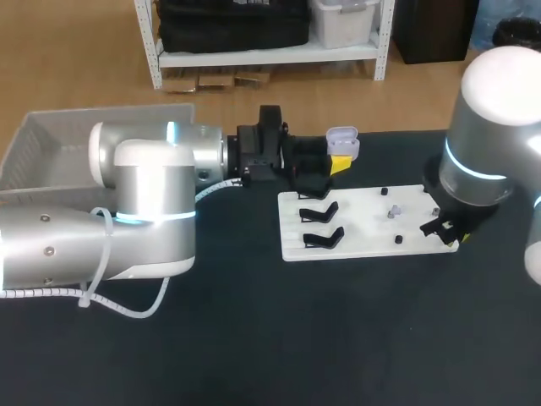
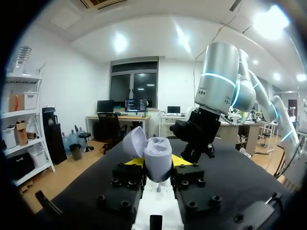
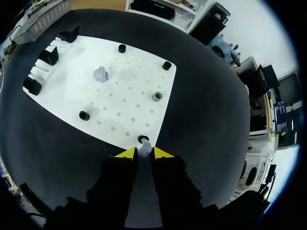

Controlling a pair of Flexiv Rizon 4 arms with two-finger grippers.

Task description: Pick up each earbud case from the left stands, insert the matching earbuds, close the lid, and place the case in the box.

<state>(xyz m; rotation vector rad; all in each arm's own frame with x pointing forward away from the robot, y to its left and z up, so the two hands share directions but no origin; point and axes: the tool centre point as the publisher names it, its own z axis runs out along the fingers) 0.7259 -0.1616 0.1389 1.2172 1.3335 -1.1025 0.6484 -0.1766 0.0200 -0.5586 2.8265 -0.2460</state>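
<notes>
One open case (image 2: pixel 158 154) in left end effector (image 2: pixel 157 162), three stands (image 1: pixel 319 212) — two earbuds (image 3: pixel 100 74)

Robot lab: left arm (image 1: pixel 127 220), right arm (image 1: pixel 486 127), worktable (image 1: pixel 338 338).

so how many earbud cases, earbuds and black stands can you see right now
open pale plastic earbud case, held in the left claw: 1
small pale earbuds: 2, one standing on the white board, one at the tip of the right claw
black plastic stands: 3, all empty
total: 6
</notes>
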